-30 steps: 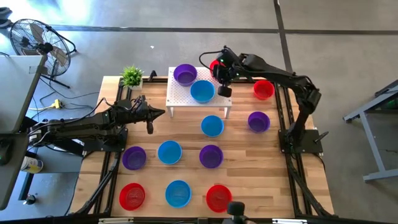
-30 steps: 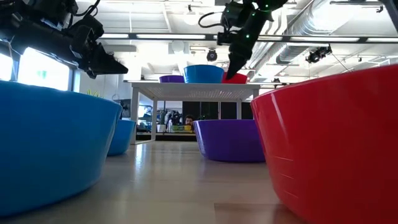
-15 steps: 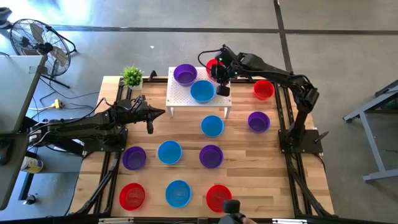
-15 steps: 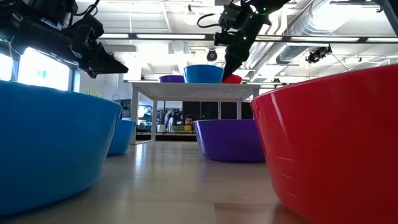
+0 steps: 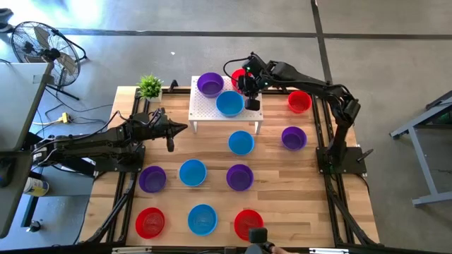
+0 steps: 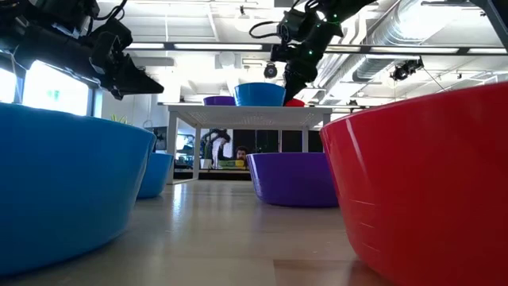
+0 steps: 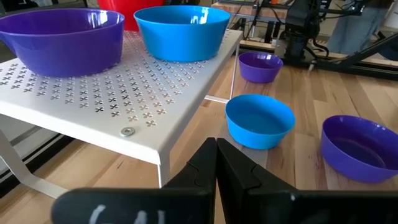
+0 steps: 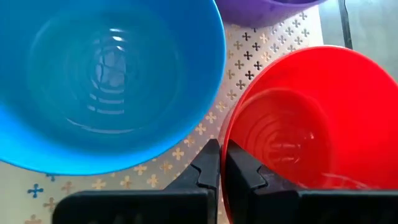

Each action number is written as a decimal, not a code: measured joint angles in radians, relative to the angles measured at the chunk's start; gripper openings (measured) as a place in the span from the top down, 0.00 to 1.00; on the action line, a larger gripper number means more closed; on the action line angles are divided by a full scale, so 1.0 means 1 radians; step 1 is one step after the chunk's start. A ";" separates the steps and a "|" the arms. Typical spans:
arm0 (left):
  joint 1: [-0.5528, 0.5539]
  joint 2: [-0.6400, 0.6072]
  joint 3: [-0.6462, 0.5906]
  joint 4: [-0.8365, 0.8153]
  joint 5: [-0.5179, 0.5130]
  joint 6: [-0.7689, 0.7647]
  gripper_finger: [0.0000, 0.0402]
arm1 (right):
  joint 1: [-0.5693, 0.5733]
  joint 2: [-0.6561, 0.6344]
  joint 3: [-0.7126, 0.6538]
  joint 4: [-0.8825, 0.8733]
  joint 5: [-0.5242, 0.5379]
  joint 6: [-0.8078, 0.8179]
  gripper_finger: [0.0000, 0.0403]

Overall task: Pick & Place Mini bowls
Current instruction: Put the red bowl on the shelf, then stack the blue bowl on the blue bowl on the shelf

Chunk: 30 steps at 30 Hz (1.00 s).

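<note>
Right claw [image 8: 219,163] pinches the red bowl's [image 8: 311,124] rim, seemingly to seat it on the stand [image 5: 205,109]; blue bowl [image 8: 99,74] beside. Left claw [image 5: 171,130] waits closed.

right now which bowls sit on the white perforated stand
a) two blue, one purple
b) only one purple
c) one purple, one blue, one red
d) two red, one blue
c: the white stand carries a purple bowl, a blue bowl and a red bowl, the red one mostly hidden under the right hand in the high view.
</note>
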 joint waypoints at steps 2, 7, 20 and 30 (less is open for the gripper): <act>0.000 0.000 0.000 0.000 0.000 0.000 1.00 | 0.000 0.000 0.000 0.000 -0.001 0.000 0.97; 0.000 0.000 0.000 0.000 0.000 0.000 1.00 | 0.000 0.000 0.000 0.001 -0.003 0.000 0.92; 0.000 0.000 0.000 0.000 0.000 -0.001 1.00 | 0.042 -0.066 0.000 0.035 0.069 0.021 0.78; 0.000 0.000 0.000 -0.001 0.000 -0.004 1.00 | 0.077 -0.241 -0.013 -0.009 0.033 0.099 0.86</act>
